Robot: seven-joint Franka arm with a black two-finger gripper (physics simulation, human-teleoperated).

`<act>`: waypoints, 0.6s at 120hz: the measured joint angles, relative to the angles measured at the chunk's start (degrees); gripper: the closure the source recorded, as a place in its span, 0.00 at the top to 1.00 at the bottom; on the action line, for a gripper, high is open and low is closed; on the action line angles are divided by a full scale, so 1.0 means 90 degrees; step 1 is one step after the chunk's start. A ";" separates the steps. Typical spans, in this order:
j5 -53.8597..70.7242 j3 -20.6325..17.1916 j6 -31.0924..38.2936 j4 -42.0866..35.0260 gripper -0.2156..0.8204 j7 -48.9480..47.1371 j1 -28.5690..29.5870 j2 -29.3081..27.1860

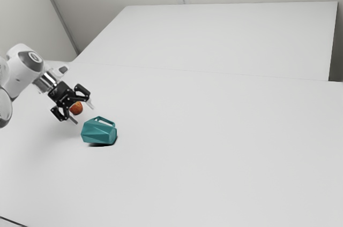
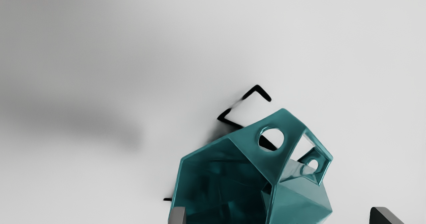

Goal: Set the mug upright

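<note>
Above the table at the exterior view's left, the black gripper [image 1: 82, 113] hangs tilted with its fingers spread, a short way from the mug. The teal faceted mug [image 1: 98, 131] lies on its side there, its handle uppermost. In the wrist view the mug [image 2: 304, 197] shows its dark open mouth and its handle, which has round holes. The gripper [image 2: 278, 215] stands open there, one fingertip overlapping the mug's rim in the picture and the other apart from it. Contact cannot be made out.
An orange-red round object [image 1: 76, 108] sits behind the gripper's fingers, partly hidden by them. The white table [image 1: 214, 146] extends toward the exterior view's right, with a pale raised panel [image 1: 225, 39] at the back.
</note>
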 joint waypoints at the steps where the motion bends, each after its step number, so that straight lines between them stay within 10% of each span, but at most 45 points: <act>1: -0.0017 0.0002 0.0002 0.0002 0.79 0.0001 0.0000 0.0016; 60: -0.1172 -0.0049 -0.0163 -0.0563 0.79 -0.0024 -0.0027 0.0248; 72: -0.1202 -0.0061 -0.0280 -0.0564 0.57 -0.0034 -0.0035 0.0257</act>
